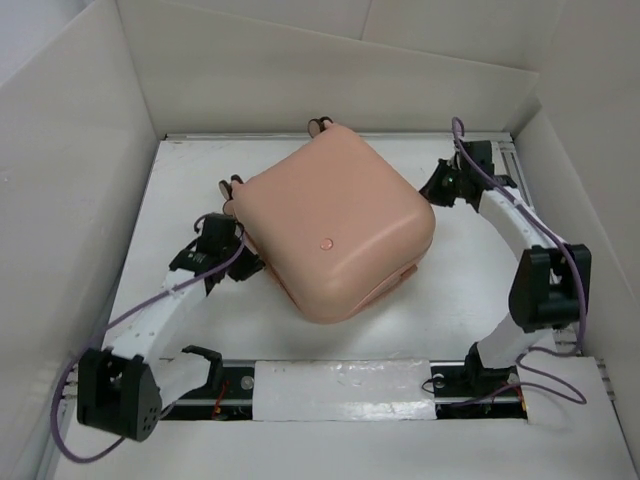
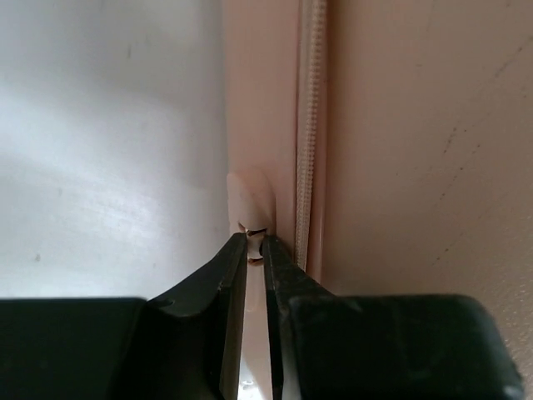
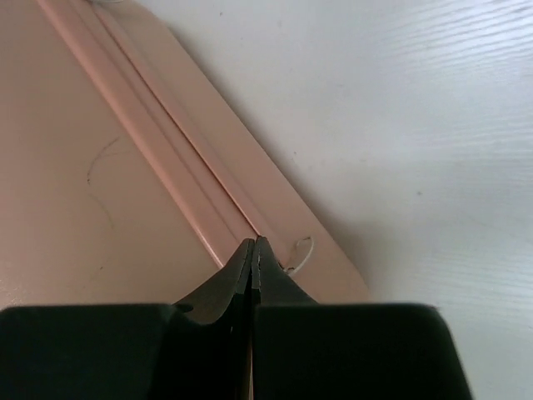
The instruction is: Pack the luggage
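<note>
Top external view: the luggage [image 1: 335, 230] lies closed and flat at the middle of the white bench [image 1: 460, 310], turned at an angle. Its peach-pink shell faces up, with a small round mark near the middle of the lid. Two pairs of small wheels [image 1: 320, 124] jut from the far-left side. White panels [image 1: 300, 80] wall the bench in on the left, far and right sides, and a dark rail carrying a white strip [image 1: 340, 388] runs along the near edge between the arm bases. Both arms curve in round the case, one at each flank, and nothing else lies on the bench.

Left wrist view: the left gripper [image 2: 256, 243] is nearly closed, its fingers pinching a pale pink pull tab [image 2: 248, 192]. The tab stands just beside the zipper [image 2: 310, 125] that runs along the side of the case.

Right wrist view: the right gripper [image 3: 252, 248] has its fingers pressed together with no gap between them. The tips meet the raised seam [image 3: 166, 142] along the edge of the case, next to a small pale loop [image 3: 300, 252]. Whether they pinch anything cannot be told.
</note>
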